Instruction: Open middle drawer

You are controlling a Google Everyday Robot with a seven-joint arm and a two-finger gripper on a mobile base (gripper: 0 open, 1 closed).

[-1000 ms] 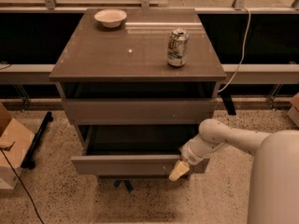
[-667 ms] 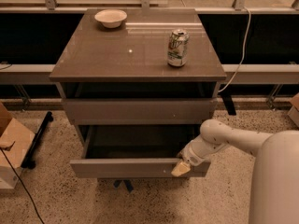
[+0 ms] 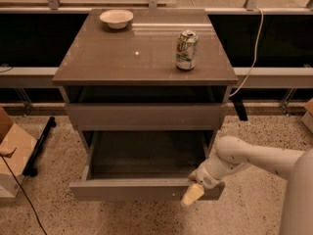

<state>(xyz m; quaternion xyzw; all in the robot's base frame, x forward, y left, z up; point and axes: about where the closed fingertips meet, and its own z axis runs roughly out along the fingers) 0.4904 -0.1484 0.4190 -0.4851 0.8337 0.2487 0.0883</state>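
Your gripper (image 3: 193, 196) is sitting against the right end of the middle drawer (image 3: 137, 190) front panel. The drawer is hanging pulled out to the near side, with its grey box showing. I can't tell how the jaws are standing. A soda can (image 3: 187, 49) and a bowl (image 3: 116, 18) are sitting up top.

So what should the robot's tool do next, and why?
Probably lift the tool off the middle drawer and back away: it sits at the front panel's right end, and the drawer is already pulled well out, its grey inside showing.
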